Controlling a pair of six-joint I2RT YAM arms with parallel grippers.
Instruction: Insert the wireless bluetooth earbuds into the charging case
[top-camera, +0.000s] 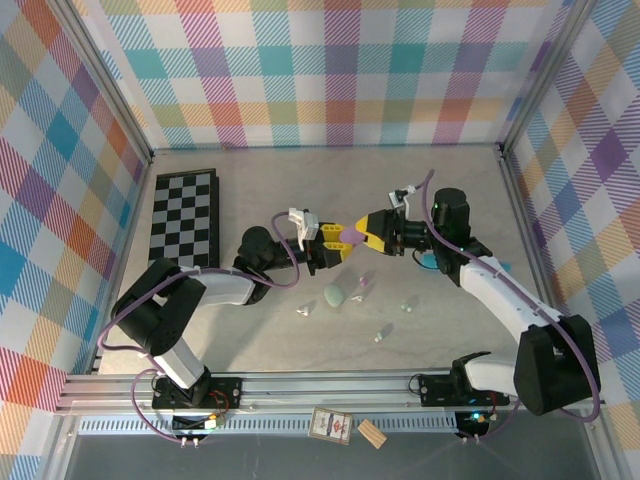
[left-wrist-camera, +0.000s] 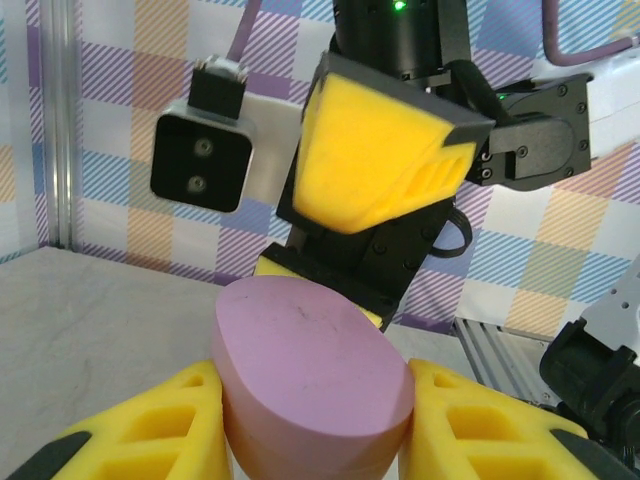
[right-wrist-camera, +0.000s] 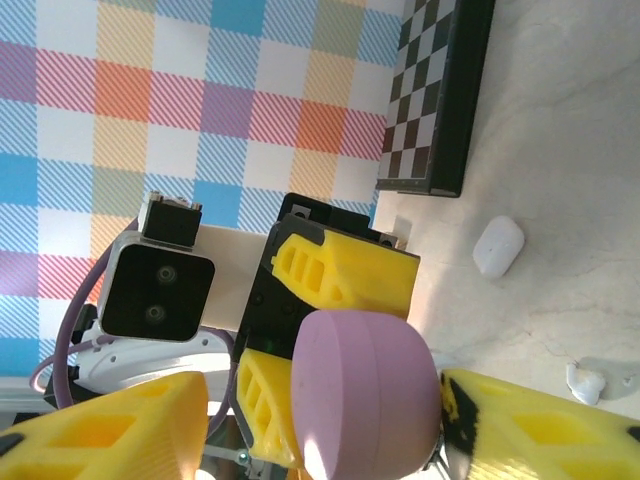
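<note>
Overhead, the left gripper is clamped on the pink charging case, with a yellow finger on each side. The right gripper meets it head-on from the right. Its fingers are spread apart around the case, and one seems to touch it. The case looks closed, its seam facing the right fingers. The earbuds lie scattered on the table, below and nearer than both grippers, so opening the lid probably comes first.
</note>
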